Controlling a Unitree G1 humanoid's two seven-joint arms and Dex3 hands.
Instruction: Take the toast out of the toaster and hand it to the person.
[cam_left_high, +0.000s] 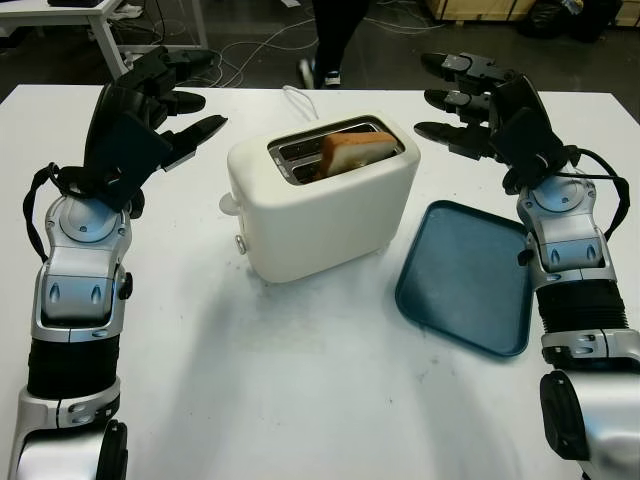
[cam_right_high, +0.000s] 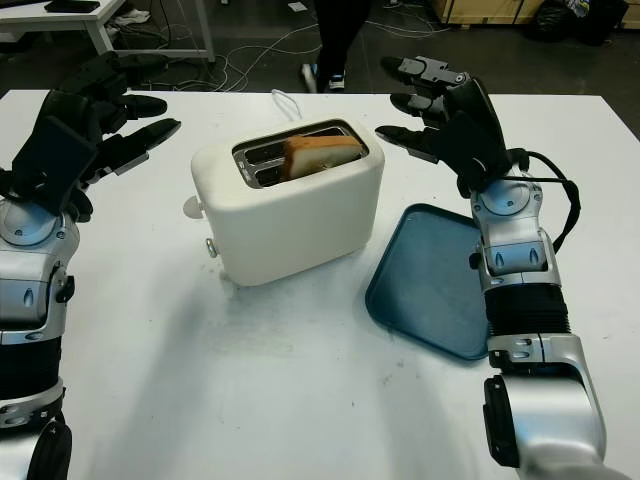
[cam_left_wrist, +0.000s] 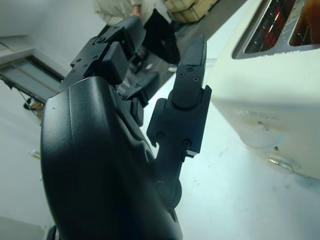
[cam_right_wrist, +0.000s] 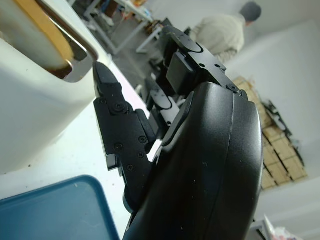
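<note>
Where the head camera looks down, a white desk (cam_left_high: 300, 400) carries a cream toaster (cam_left_high: 325, 205) near its middle, the toast (cam_left_high: 355, 148) standing tilted in one slot. A blue tray (cam_left_high: 465, 275) lies just beside the toaster toward the desk's right edge. The left hand (cam_left_high: 150, 105) is raised near the left edge, open and holding nothing; the right hand (cam_left_high: 480, 105) is raised above the far right part, also open. Beyond the far edge, a dark floor with cables and a person's legs (cam_left_high: 330, 35). In the left wrist view, the toaster's side and slots. In the right wrist view, a person (cam_right_wrist: 222, 32) stands near stacked boxes (cam_right_wrist: 280, 150).
</note>
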